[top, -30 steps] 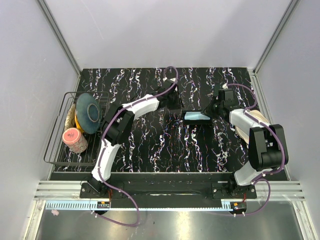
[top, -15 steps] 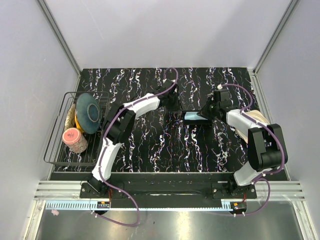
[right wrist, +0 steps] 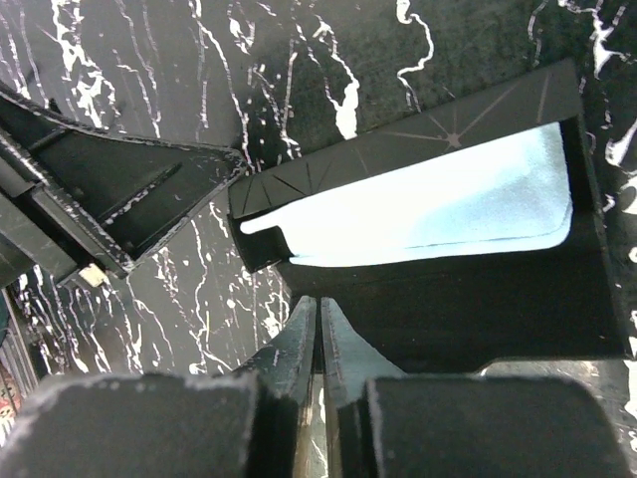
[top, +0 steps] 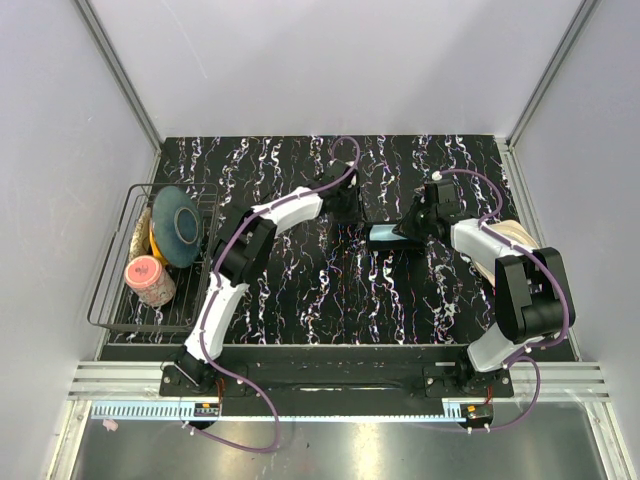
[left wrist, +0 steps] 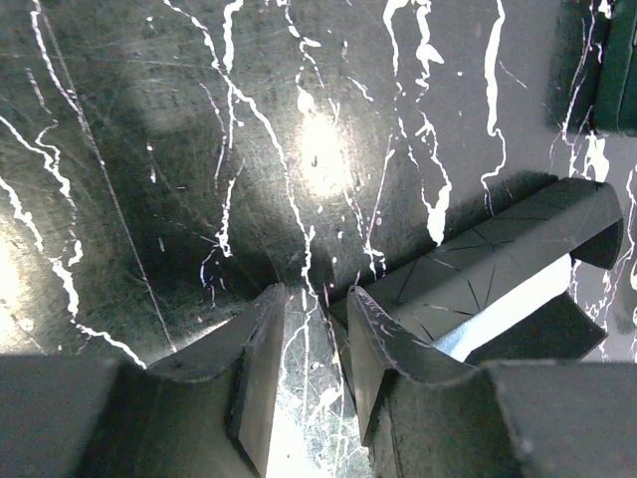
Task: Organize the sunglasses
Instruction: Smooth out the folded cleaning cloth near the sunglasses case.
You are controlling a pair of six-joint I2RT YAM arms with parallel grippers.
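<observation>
The left fingers (left wrist: 254, 349) are hanging released beside the sunglasses case (left wrist: 488, 254); the right fingers (right wrist: 297, 344) are sitting clenched at its edge.

I'm seeing the left hand (left wrist: 312, 309) hanging parted over the counter (left wrist: 149, 149), maybe touching the dark case (left wrist: 478, 264).

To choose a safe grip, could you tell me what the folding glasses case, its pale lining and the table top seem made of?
The case looks like stiff board under matte black leatherette: flat panels with creased fold lines. Its lining seems soft pale-blue fabric, possibly a loose cloth. The table top looks like glossy marble-patterned laminate or stone; it shows bright glare spots.
</observation>
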